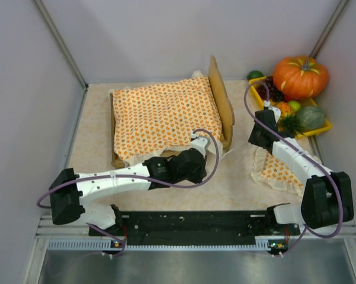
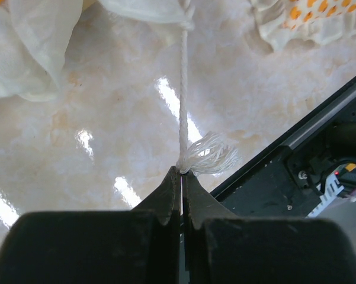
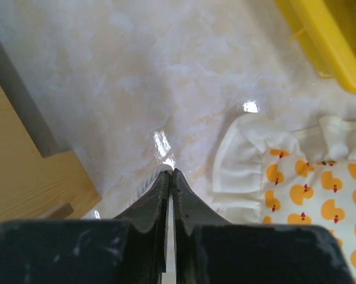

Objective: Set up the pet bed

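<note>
The bed [image 1: 223, 100] stood under the spread [image 1: 160, 115]. At the bed's near-right corner the left gripper [image 2: 182, 171] pinched the spread's cord [image 2: 183, 89]. Right of the bed the right gripper [image 3: 170, 173] was closed, hold unclear. Tying seemed underway; the next move called for drawing the cord taut against the bed.

Cream bedspread [image 1: 160, 115] bears an orange print; pet bed [image 1: 221, 97] is light wood, pumpkin [image 1: 300, 76] orange, tray [image 3: 329, 44] yellow.
</note>
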You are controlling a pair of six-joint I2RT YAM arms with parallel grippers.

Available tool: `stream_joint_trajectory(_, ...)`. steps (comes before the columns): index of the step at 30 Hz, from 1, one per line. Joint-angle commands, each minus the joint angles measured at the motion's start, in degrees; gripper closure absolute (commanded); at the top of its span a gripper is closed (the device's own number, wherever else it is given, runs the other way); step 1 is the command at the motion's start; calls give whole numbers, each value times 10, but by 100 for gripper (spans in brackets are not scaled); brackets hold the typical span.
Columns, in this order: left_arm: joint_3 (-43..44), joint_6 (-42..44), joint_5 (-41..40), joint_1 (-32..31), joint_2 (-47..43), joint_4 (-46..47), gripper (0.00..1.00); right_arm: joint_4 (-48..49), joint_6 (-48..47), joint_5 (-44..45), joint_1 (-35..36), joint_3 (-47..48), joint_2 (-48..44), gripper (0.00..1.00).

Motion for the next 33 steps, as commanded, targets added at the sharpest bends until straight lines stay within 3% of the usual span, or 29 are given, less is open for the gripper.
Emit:
stream_joint_trajectory(1, -10, -16, -6, -3, 11, -43, 100, 32, -27, 10, -18, 62, 10, 100)
stream_joint_trajectory(8, -33, -54, -78, -2, 40, -95, 100, 32, -30, 2, -19, 135, 64, 100)
stream_joint_trajectory(16, -38, -96, -96, 15, 119, -122, 100, 34, -33, 8, -26, 178, 95, 100)
stream_joint_trajectory(23, -98, -104, -56, 66, 119, -61, 100, 35, -42, 14, -31, 212, 99, 100)
stream_joint_trajectory(33, -81, -90, -48, 87, 160, -54, 100, 34, -29, 51, -49, 218, 75, 100)
